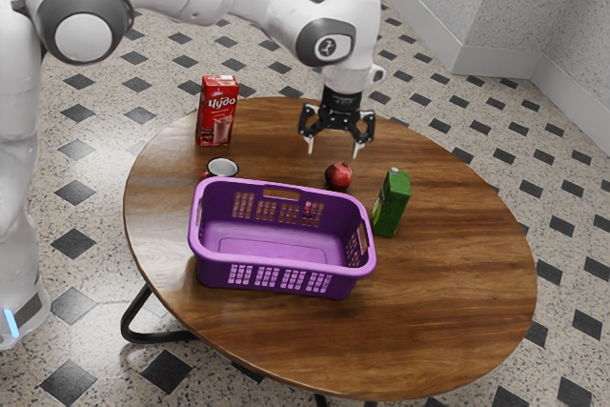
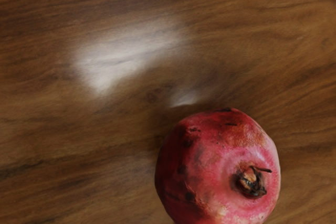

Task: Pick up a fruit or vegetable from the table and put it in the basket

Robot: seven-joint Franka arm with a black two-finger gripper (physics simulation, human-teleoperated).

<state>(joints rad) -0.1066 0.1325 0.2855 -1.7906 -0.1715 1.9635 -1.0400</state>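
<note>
Cup [image 1: 222, 170]: is partly hiding behind the basket [image 1: 267, 277].
Pomegranate [image 1: 338, 175]: is sitting on the table [image 1: 448, 293], just past the basket's far side; the wrist view is cutting off its edge but showing its dark, crinkly tip [image 2: 251, 182].
Gripper [image 1: 334, 148]: is hanging above it, fingers standing wide apart.
Basket: is looking purple and full of little holes.
Table: is showing wavy brown wood.

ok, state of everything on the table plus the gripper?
Gripper: open, above the table
Pomegranate: whole, on the table, outside the basket
Basket: upright, no fruit in it
Red carton: standing upright
Green carton: standing upright
Mug: upright, partly hidden behind the basket, contents can't be made out
</note>
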